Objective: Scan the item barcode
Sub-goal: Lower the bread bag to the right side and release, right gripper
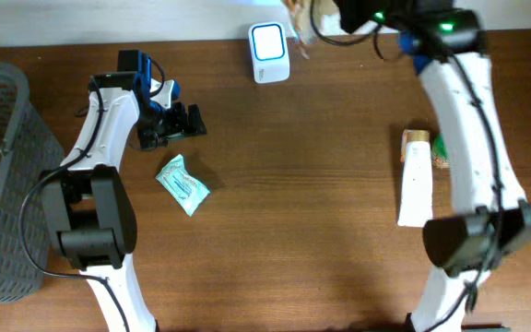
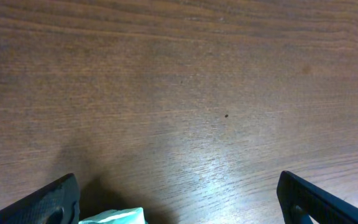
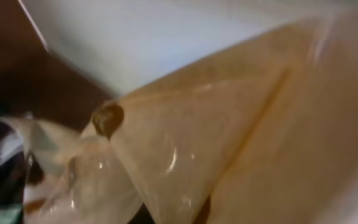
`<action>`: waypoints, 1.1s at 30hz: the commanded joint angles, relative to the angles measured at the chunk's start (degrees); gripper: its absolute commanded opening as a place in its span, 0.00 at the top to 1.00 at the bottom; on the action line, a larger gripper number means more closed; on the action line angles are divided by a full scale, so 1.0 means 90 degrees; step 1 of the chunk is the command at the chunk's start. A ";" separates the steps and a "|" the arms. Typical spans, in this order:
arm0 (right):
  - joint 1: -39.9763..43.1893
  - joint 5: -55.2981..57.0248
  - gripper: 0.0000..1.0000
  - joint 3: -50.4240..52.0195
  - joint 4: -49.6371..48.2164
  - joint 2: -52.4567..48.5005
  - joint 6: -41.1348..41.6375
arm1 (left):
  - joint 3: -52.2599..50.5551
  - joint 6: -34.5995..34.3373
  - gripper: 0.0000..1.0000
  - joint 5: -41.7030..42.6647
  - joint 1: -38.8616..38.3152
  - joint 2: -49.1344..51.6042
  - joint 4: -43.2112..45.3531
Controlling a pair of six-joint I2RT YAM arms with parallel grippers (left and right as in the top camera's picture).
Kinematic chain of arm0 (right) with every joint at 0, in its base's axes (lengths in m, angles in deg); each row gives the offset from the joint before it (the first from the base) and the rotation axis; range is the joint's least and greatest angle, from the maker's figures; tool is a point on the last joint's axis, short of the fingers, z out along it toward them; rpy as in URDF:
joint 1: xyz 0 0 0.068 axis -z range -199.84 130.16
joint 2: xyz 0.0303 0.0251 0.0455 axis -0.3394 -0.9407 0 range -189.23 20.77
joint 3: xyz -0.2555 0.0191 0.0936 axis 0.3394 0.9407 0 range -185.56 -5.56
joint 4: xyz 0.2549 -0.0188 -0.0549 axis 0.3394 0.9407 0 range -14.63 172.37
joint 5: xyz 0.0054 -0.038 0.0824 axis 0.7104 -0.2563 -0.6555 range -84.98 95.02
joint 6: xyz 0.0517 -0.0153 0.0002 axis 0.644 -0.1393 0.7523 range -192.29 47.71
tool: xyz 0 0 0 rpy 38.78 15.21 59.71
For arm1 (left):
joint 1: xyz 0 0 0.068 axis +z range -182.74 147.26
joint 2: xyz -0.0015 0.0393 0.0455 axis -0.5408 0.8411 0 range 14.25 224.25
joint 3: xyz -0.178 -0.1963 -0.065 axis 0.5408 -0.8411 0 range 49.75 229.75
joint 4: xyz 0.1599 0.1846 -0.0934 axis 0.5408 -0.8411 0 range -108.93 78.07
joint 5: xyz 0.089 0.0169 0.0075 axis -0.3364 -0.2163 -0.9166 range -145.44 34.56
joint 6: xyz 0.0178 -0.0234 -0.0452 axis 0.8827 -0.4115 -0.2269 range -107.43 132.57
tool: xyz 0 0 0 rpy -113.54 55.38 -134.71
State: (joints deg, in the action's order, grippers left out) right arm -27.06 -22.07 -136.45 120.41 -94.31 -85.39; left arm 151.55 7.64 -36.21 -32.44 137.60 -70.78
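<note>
Plastic bag [image 3: 229,124] beside scanner [image 1: 269,41], pinched in right fingers [image 1: 330,14], left fingers [image 2: 48,202] spread wide

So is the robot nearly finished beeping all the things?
Not nearly. Done: nothing shows as scanned yet. In hand: the right gripper holds a clear packet up beside the scanner. To do: the teal packet and the white tube lie on the table, waiting, with the open left gripper by the teal one.
</note>
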 commanded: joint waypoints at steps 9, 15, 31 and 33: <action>0.0068 0.3368 0.96 0.0323 0.5146 -0.0967 0.1501 | 0.0058 0.0080 0.01 -0.0022 -0.0012 -0.0002 0.0002; 0.0010 0.3167 0.83 0.1115 0.4762 -0.1139 0.1722 | 0.0058 0.0080 0.01 -0.0022 -0.0012 -0.0002 0.0002; -0.0826 0.1904 0.74 0.3266 0.2477 -0.1644 0.2356 | 0.0058 0.0080 0.01 -0.0022 -0.0012 -0.0002 0.0002; -0.0471 0.1897 0.74 0.3264 0.2516 -0.1644 0.2358 | 0.0058 0.0080 0.01 -0.0022 -0.0012 -0.0002 0.0002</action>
State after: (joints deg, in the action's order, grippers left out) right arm -35.11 -7.38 -107.64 142.64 -108.46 -65.17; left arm 151.55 7.64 -36.23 -32.44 137.60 -70.69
